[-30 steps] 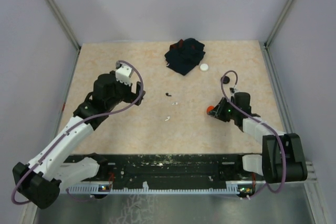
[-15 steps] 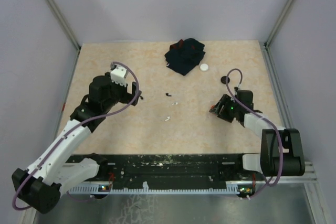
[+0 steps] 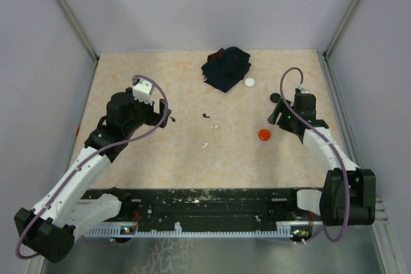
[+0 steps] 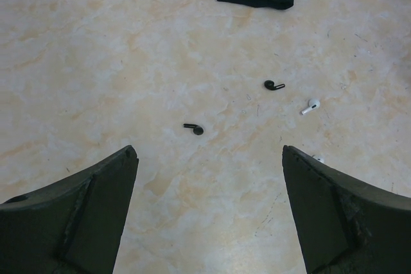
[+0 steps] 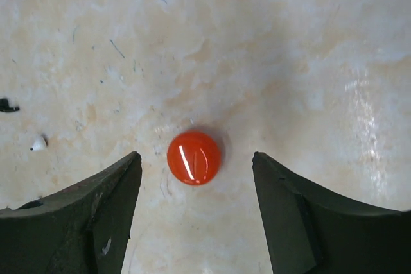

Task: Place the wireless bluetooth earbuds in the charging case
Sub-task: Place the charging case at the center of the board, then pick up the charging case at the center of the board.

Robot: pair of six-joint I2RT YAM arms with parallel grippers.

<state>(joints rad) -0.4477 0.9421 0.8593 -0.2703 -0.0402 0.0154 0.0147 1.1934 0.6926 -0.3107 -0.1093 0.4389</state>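
your left gripper (image 4: 209,152) gapes wide and empty over the beige marbled table (image 4: 96,62). loose mid-table, just beyond it, lie a tiny black plastic earbud (image 4: 193,129), a second black earbud (image 4: 275,85) farther right, and a white stemmed earbud (image 4: 311,106). your right gripper (image 5: 196,156), also wide, frames a glossy orange-red round puck (image 5: 194,157) without touching it.

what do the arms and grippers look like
Both arms have white links, black joints and a looping purple cable: left arm, right arm. The left gripper and right gripper have broad, dark, wedge-shaped fingers.
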